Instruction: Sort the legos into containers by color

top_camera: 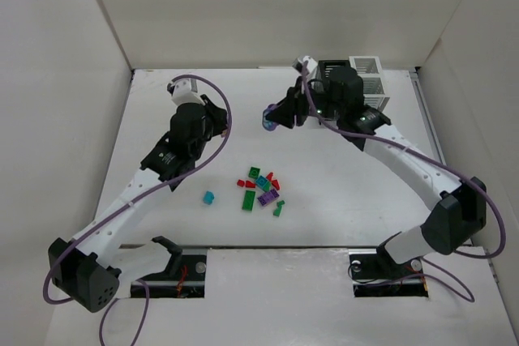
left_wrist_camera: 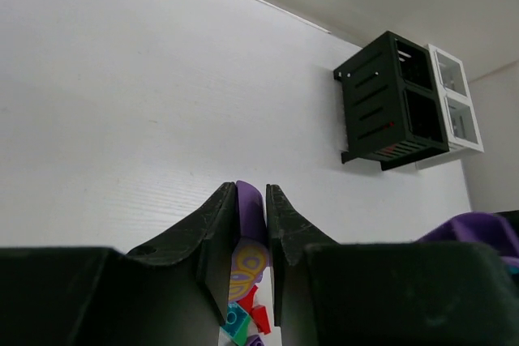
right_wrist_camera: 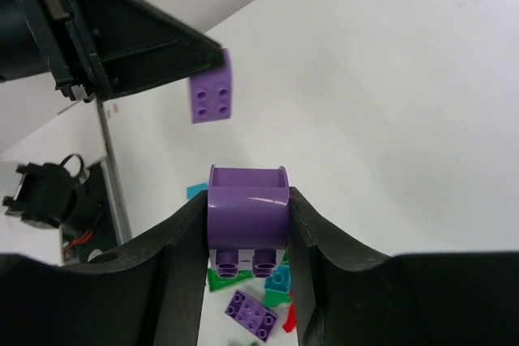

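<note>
Up above the desk, right fingers are clamped on a purple brick, left fingers pinch a square purple brick by its edge; it looks likely to slip before the bins

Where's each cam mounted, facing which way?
Top external: overhead, near side, facing down on the table; left arm, right arm show.
Left wrist: wrist-mounted, faces past the shut left end effector, pinching a small purple lego, toward the containers.
Right wrist: wrist-mounted, faces past the right end effector, gripping a big purple lego, toward the lego pile.
Shared: right wrist also shows the small purple lego.
</note>
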`<action>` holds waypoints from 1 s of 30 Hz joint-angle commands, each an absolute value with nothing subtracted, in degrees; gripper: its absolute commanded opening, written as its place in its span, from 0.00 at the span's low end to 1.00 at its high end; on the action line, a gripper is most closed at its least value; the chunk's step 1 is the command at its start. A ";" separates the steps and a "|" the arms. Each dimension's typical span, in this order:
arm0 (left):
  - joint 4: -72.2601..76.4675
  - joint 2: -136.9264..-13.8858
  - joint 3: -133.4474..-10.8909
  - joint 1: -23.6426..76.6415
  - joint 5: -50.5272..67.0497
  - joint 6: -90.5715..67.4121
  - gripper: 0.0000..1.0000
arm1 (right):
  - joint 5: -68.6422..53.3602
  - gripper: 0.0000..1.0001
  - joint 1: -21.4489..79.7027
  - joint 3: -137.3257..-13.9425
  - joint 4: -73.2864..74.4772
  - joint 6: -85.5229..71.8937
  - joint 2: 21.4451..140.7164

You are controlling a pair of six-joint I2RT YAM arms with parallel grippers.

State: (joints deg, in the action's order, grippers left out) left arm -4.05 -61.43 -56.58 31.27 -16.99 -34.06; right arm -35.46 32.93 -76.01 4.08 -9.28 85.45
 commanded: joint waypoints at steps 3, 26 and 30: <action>-3.16 -61.44 -56.25 30.59 -19.95 -33.84 0.00 | -35.26 0.00 27.08 -76.38 4.22 -9.23 80.77; 2.11 -63.02 -54.05 30.06 -16.00 -31.47 0.00 | 8.17 0.00 1.68 -118.55 12.22 -13.27 121.45; 3.33 -64.25 -54.05 30.06 -16.00 -31.46 0.00 | 10.19 0.01 0.53 -124.88 12.74 -13.27 126.20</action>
State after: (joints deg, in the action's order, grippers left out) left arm -0.56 -64.18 -54.33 30.26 -16.25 -32.51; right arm 6.72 1.74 -119.44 13.67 -12.82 126.52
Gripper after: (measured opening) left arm 0.163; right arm 0.439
